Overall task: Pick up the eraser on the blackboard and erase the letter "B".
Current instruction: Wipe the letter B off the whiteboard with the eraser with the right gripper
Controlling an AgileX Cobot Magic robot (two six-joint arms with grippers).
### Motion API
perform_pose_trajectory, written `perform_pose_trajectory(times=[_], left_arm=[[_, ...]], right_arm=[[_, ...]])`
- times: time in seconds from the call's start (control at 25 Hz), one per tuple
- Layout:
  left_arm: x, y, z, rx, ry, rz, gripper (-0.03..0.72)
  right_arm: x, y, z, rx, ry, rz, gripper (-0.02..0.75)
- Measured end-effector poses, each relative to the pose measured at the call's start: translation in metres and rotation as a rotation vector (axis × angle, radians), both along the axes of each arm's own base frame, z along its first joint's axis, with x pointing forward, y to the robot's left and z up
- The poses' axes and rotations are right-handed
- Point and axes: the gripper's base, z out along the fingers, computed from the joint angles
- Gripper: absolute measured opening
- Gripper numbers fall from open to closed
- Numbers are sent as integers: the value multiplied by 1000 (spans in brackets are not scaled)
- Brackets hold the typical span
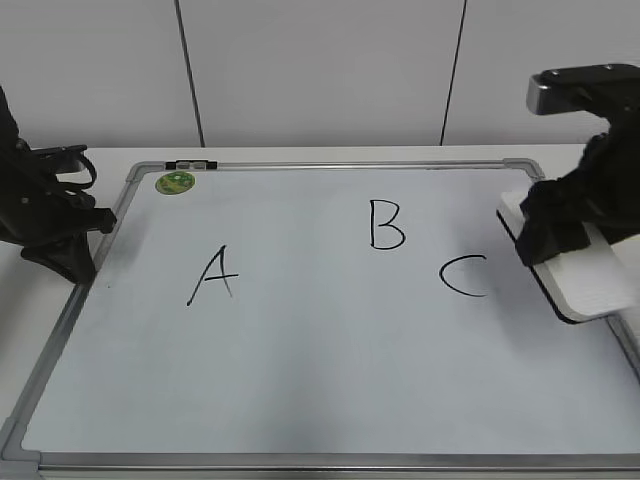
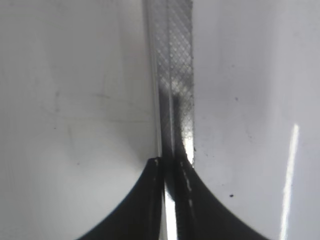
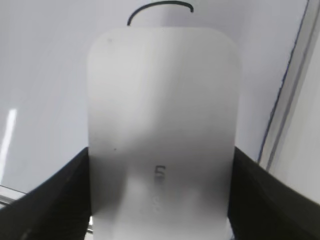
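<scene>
The blackboard lies flat with a black "A", the letter "B" and a "C" drawn on it. The white eraser is at the board's right edge, to the right of the "C". My right gripper is shut on it. In the right wrist view both jaws press the eraser's long sides, with the "C" just beyond it. My left gripper is shut and empty over the board's left frame.
A small round green magnet sits at the board's far left corner. The board's silver frame runs close to the eraser on its right. A pale wall stands behind the table.
</scene>
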Motion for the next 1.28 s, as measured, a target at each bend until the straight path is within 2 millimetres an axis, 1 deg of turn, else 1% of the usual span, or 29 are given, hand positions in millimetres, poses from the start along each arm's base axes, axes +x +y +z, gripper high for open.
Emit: perform_pose_trajectory(times=[0.08,0.16,0.32,0.48,0.6,0.76,0.92,1.12,1.2,1.28], left_arm=[[0,0,0,0,0,0,14],[0,0,0,0,0,0,14],[0,0,0,0,0,0,14],[0,0,0,0,0,0,14],[0,0,0,0,2,0,14],[0,0,0,0,2,0,14],[0,0,0,-1,5,-1,14],[0,0,0,-1,5,-1,14],[-1,0,0,-1,7,-1,14],[-1,0,0,-1,7,-1,14]], right_arm=[[13,10,6,-1,14,18,554],[24,17,7,-4,32,29,554],[53,28,8,-7,52,38,554],[85,36,3,-13,84,41,554],[105,43,-2,-17,95,47,554],[130,60,-11,-16,79,70,554],[151,72,-28,-21,90,84,554],[174,80,-49,-27,102,87,554],[180,84,-54,-28,98,92,554],[186,92,-61,-32,94,115,554]])
